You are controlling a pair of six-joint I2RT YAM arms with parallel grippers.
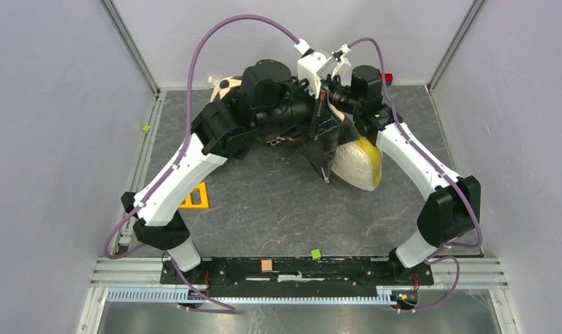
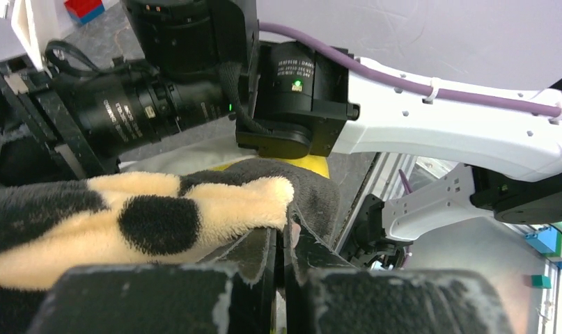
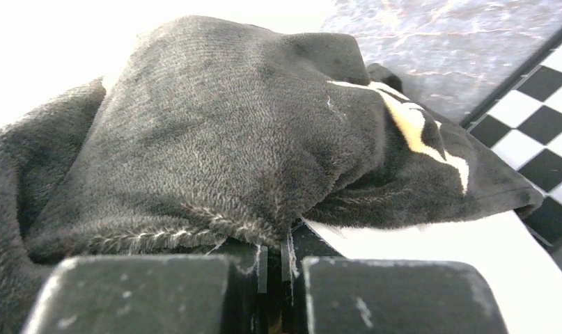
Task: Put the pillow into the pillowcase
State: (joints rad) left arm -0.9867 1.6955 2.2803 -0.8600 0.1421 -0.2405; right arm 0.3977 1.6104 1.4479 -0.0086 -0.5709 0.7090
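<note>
The cream-white pillow [image 1: 358,165] with its yellow band lies at the back right of centre, its left part covered by the black plush pillowcase [image 1: 318,147]. Both arms meet above them. In the left wrist view my left gripper [image 2: 286,236] is shut on an edge of the pillowcase [image 2: 145,216], beside a cream patch with black spots; a bit of the yellow band [image 2: 316,165] shows behind. In the right wrist view my right gripper [image 3: 274,252] is shut on a fold of the pillowcase [image 3: 215,139], with the white pillow [image 3: 431,268] under it.
A black-and-white checkered board [image 3: 535,104] lies beyond the table's edge. An orange triangle [image 1: 196,197], a green cube [image 1: 316,254] and a tan cube [image 1: 267,265] sit near the front. Red and blue blocks [image 1: 387,78] stand at the back wall. Grey walls close in both sides.
</note>
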